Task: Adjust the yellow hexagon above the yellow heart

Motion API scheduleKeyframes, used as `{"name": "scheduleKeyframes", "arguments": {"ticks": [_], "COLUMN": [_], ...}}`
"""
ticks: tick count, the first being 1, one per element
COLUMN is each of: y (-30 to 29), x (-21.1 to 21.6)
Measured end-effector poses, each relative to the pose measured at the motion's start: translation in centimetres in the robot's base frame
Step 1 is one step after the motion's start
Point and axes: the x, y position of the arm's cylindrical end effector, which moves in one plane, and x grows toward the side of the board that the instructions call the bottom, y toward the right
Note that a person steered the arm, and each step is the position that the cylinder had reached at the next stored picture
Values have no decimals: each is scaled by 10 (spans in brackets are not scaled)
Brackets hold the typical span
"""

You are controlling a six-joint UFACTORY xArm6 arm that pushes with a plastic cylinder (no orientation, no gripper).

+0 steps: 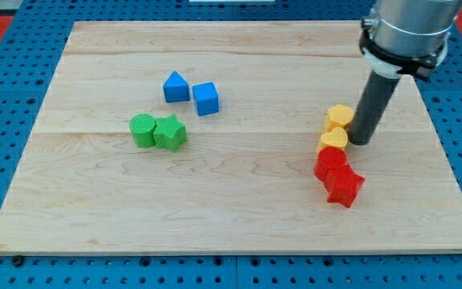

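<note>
The yellow hexagon (339, 116) sits at the view's right on the wooden board, directly above the yellow heart (334, 140) and touching it. My tip (360, 140) is down on the board just right of both yellow blocks, close against them. The dark rod rises from it to the arm at the view's top right.
Two red blocks, one (330, 164) just below the heart and a star-like one (345, 187) lower right. A blue triangle (176, 87) and blue cube (206, 98) sit upper middle-left. A green round block (143, 130) touches a green star (170, 132). The board's right edge (447, 136) is near.
</note>
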Motion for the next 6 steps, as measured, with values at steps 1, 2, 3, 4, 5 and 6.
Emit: {"name": "scheduleKeyframes", "arguments": {"ticks": [1, 2, 3, 4, 5, 6], "y": [-16, -6, 25, 20, 3, -6], "x": [-1, 1, -8, -34, -37, -37]}}
